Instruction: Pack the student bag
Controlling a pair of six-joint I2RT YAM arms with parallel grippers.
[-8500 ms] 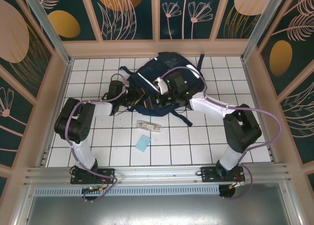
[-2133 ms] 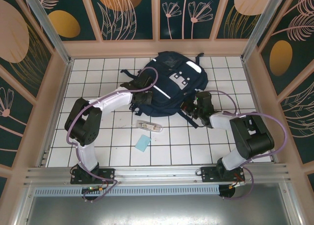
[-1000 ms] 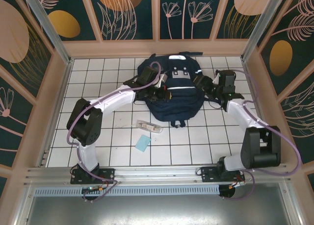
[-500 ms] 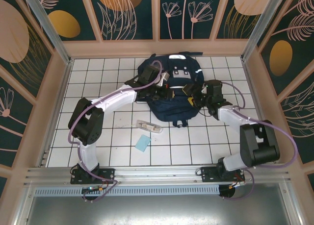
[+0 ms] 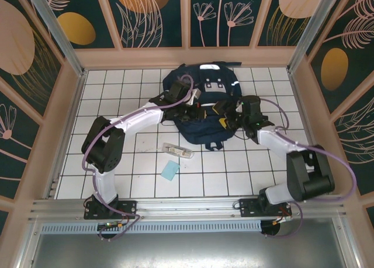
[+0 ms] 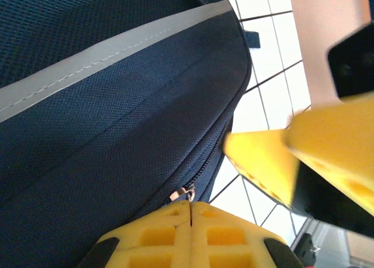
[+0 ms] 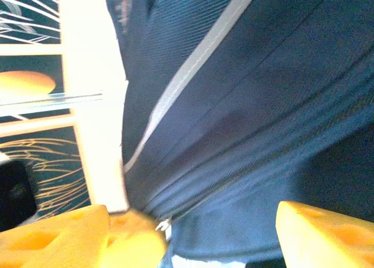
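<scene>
The student bag [image 5: 201, 84] is laid flat at the far middle of the white tiled table [image 5: 117, 163], close to the back wall, and its navy fabric is crossed by a pale reflective stripe [image 6: 111, 52]. It is approached from both sides. The left gripper [image 5: 203, 109] is set over its near part from the left and the right gripper [image 5: 223, 115] from the right, so that the two are placed close together above the bag's near edge. In the left wrist view the left gripper's yellow fingers [image 6: 158, 239] are seen pressed together with no gap. Their tips are placed right at the metal zipper pull [image 6: 184, 193] on the bag's dark zipper line, but whether the pull is pinched between them cannot be told. In the right wrist view the right gripper's fingers [image 7: 327, 233] are held wide apart, and the bag's fabric and zipper seam are seen in the gap between them. A transparent pencil case [image 5: 178, 150] is laid on the tiles nearer the arm bases, apart from the bag. A small light-blue flat item [image 5: 170, 170] is placed just beside it on the near side.
</scene>
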